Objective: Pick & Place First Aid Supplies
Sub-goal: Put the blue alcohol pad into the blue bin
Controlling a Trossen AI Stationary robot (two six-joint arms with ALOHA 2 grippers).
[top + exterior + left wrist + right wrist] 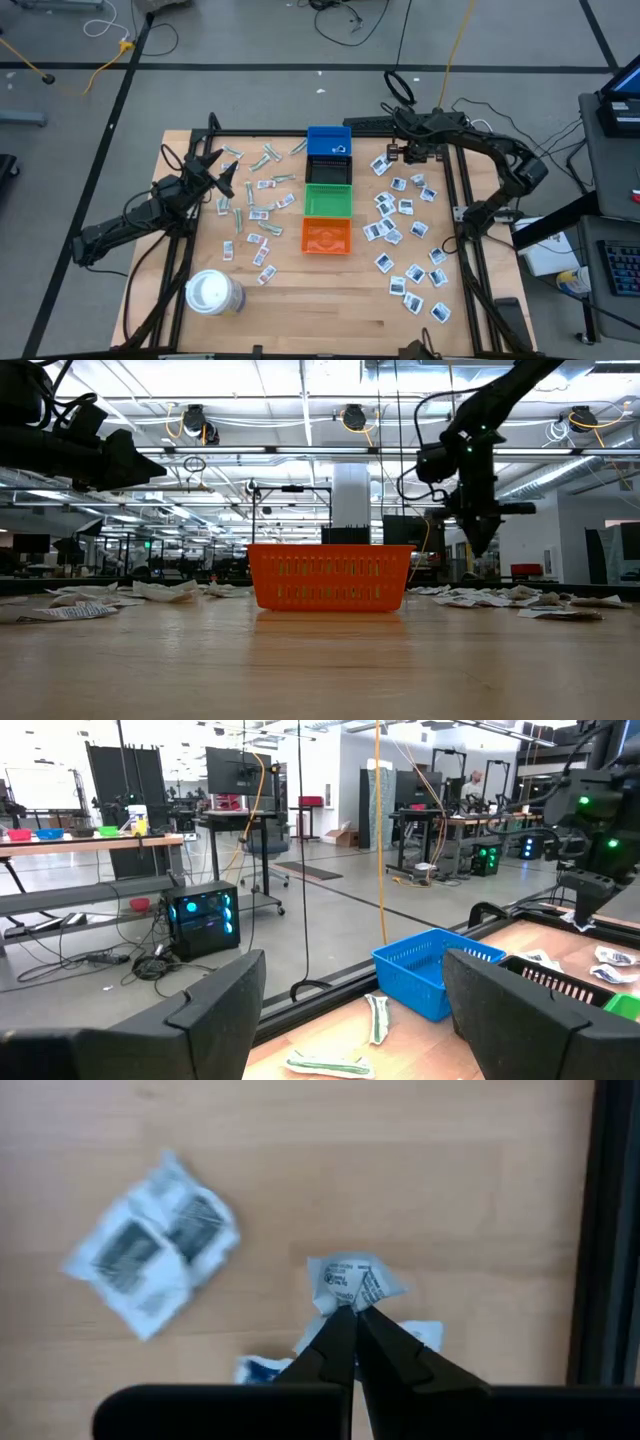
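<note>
My right gripper [354, 1312] pinches a white packet [352, 1283] just right of the blue bin [329, 142]; my left gripper [222, 172] waits left of it, fingers spread

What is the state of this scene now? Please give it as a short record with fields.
right gripper: shut on a white packet, above the table's far right part
left gripper: open, holding nothing, over the left side
bins: blue bin, green bin, orange bin in a row at the centre
loose packets: white squares on the right, strips and wrappers on the left
white tub: near left
</note>
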